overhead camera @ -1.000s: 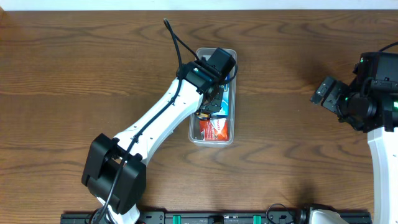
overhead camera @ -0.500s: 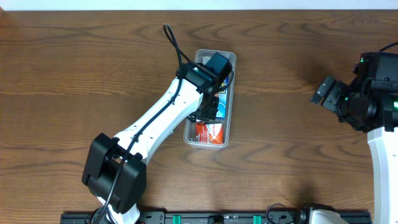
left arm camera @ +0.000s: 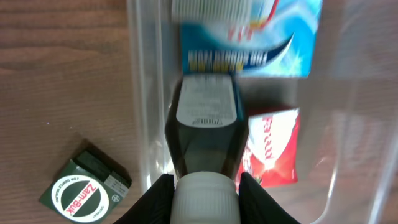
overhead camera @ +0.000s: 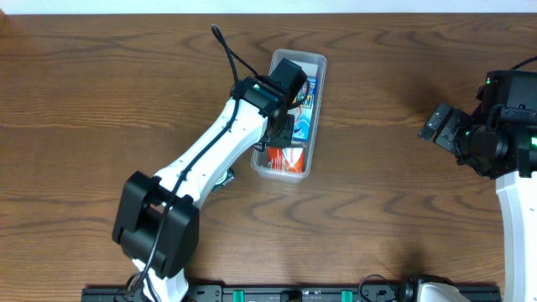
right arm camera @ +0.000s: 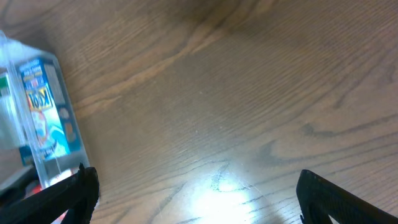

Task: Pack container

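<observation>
On my overhead feed the container (overhead camera: 319, 113), a long clear tub, sits near the middle of the wooden tabletop (overhead camera: 101, 84), toward the far edge and skewed so that its near end swings slightly to the left. My left arm reaches over it, and the left claw (left arm camera: 205, 200) is down inside the tub, closed on the white cap of a dark bottle (left arm camera: 205, 124). The two fingers (left arm camera: 157, 193) press the cap from either side. The bottle lies lengthwise along the tub, close to its left wall. Beyond the bottle, at the far end, lies a blue and white box (left arm camera: 249, 43). A red packet (left arm camera: 273, 146) lies beside the bottle on its right, at the near end. Outside the tub, just beside its left wall, a small dark green box with a round Zam-Buk label (left arm camera: 84, 186) rests on the wood. My right arm is off at the right edge of the tabletop, well apart from the tub. The right claw (right arm camera: 199, 199) is spread wide and empty above bare wood. Its camera catches only one end of the tub at the left border, with the blue box showing through the clear wall.
</observation>
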Tool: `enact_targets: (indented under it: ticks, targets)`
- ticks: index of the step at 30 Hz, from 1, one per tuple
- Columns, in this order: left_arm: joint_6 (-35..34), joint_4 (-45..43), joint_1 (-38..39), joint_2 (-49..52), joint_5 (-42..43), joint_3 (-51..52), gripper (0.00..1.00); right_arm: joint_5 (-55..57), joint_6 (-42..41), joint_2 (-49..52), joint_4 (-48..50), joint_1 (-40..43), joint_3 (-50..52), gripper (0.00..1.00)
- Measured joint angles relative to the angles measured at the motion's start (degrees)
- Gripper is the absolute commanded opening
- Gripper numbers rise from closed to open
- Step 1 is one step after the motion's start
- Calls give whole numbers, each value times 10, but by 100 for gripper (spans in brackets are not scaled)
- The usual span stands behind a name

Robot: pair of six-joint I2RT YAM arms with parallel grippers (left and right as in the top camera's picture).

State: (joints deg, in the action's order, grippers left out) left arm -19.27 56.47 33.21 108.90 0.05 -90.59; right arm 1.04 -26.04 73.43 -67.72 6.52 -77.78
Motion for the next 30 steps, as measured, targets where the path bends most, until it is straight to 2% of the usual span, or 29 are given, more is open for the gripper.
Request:
enact_targets:
  ticks: [12,18,21,30]
  targets:
    - [17,38,-5,22,30,-12,32,0,0,0,0,0,0,99]
    - [29,2,-5,21,20,-15,43,0,0,0,0,0,0,99]
    - [35,-23,-5,21,12,-15,53,0,0,0,0,0,0,99]
    - [43,-40,-5,20,8,-15,57,0,0,0,0,0,0,99]
